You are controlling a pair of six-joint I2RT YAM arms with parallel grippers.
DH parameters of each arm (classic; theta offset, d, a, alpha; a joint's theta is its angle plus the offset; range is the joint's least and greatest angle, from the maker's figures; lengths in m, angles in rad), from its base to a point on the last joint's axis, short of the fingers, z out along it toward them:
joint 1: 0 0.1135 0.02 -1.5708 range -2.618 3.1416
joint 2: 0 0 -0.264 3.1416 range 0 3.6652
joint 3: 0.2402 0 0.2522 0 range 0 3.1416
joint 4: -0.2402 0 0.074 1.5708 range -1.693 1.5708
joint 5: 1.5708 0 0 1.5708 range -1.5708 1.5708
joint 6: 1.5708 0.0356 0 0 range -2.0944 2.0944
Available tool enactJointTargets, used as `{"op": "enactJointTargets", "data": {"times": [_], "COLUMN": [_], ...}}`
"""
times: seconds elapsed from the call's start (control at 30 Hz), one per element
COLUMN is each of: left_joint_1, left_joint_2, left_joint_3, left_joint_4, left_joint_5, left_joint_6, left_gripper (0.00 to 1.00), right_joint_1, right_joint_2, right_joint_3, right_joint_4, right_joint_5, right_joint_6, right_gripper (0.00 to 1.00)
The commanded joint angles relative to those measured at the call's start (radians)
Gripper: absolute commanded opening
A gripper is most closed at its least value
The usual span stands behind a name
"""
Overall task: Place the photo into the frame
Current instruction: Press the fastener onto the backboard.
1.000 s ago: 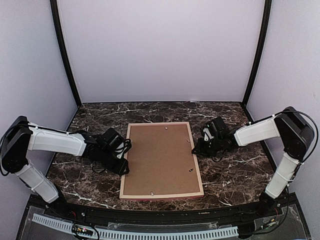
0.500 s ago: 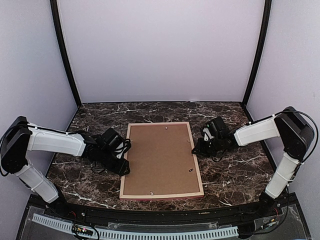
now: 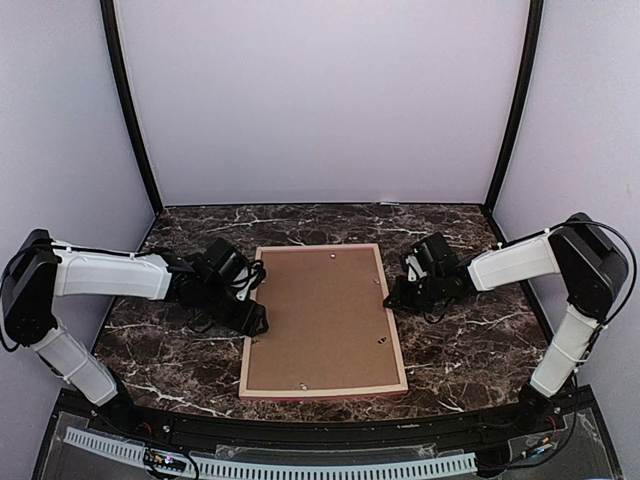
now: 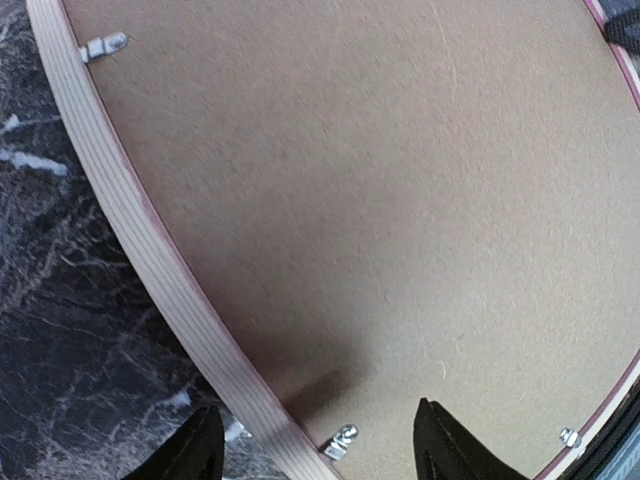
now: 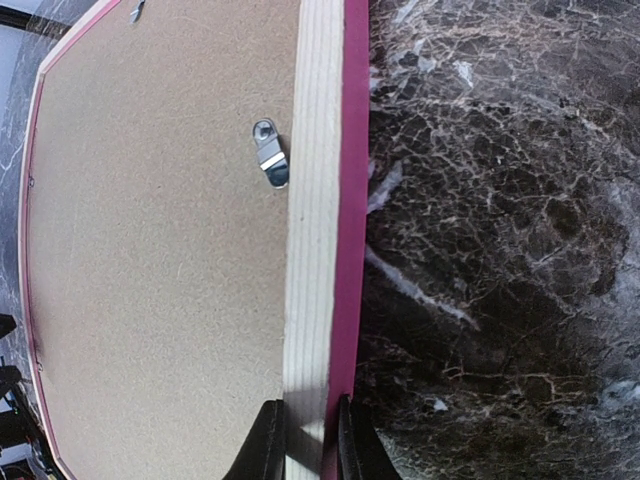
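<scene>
The pink-red frame (image 3: 322, 391) lies face down on the marble table, its tan wood back (image 4: 150, 262) up and a brown backing board (image 3: 320, 315) filling it. The photo is hidden. My left gripper (image 3: 253, 318) sits at the frame's left rail, open; in the left wrist view its fingers (image 4: 203, 448) straddle the rail and a metal tab (image 4: 341, 440) without touching them. My right gripper (image 3: 394, 296) is at the right rail, shut on the frame's tan and pink edge (image 5: 318, 250), with one finger (image 5: 266, 445) on the inner side and the other on the pink outer side.
Small metal tabs (image 5: 270, 155) hold the backing board (image 5: 160, 250) along the rails; another tab (image 4: 103, 46) shows farther up the left rail. Dark marble table (image 3: 470, 345) lies on both sides. Lilac walls close in the back and sides.
My left gripper has opened wider and risen a little, over the frame's left rail. The right gripper and the frame have not moved.
</scene>
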Motion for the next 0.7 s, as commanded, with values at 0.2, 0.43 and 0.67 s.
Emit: {"op": "enactJointTargets", "data": {"times": [0.2, 0.43, 0.67], "left_joint_1": [0.161, 0.172, 0.171], "left_joint_2": [0.140, 0.230, 0.249], "left_joint_3": [0.128, 0.179, 0.179], "left_joint_4": [0.004, 0.033, 0.035], "left_joint_5": [0.000, 0.038, 0.047], "left_joint_6": [-0.086, -0.089, -0.111], "left_gripper": [0.64, 0.53, 0.38], "right_joint_1": [0.000, 0.011, 0.019], "right_joint_2": [0.002, -0.001, 0.001], "right_joint_3": [-0.026, -0.039, -0.050], "right_joint_4": [-0.078, -0.068, -0.059], "right_joint_5": [-0.010, -0.011, -0.013], "right_joint_6": [0.002, 0.015, 0.026], "right_gripper": [0.04, 0.04, 0.04]}}
